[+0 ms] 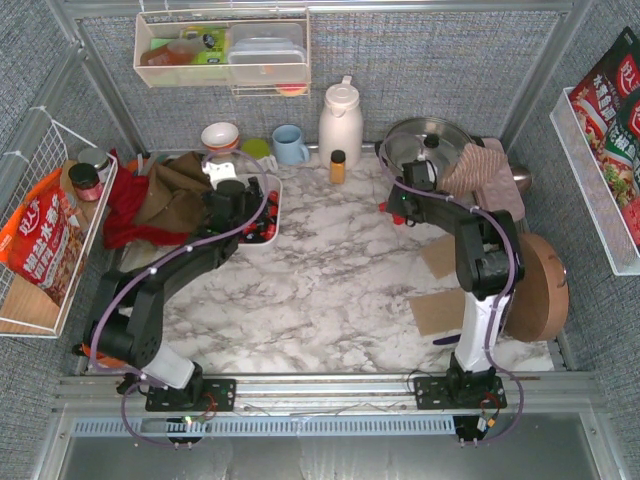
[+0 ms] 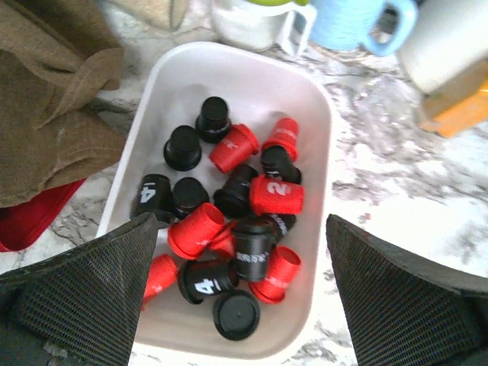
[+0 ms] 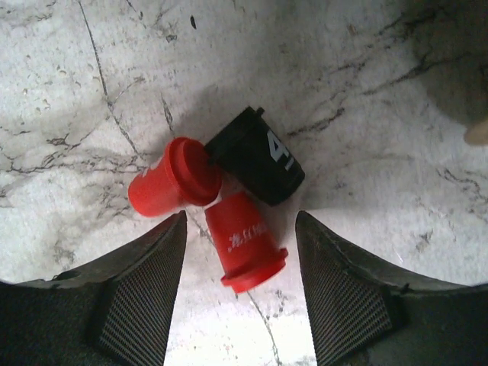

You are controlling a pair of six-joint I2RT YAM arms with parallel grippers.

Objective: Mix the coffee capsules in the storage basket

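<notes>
The two black mesh fingers of the left gripper fill the bottom corners of the left wrist view. They are wide apart and hold nothing. The storage basket sits right under them on the marble table. The coffee capsules lie in it in a messy pile. Red ones and black ones are mixed together, and most are on their sides, bunched toward the near end. A brown cloth lies just beside the basket on the left. A blue mug stands past its far end.

In the right wrist view the right gripper is low over the table. Its fingers are partly apart, one on each side of a red capsule lying on the marble. They are not squeezing it. A second red capsule and a black capsule with a white 4 on it touch it on the far side.

From the top, the left arm reaches to the back left, and its gripper hangs over the basket. The right arm reaches to the back right. The three loose capsules there are well apart from the basket, near a metal pot with a glass lid
</notes>
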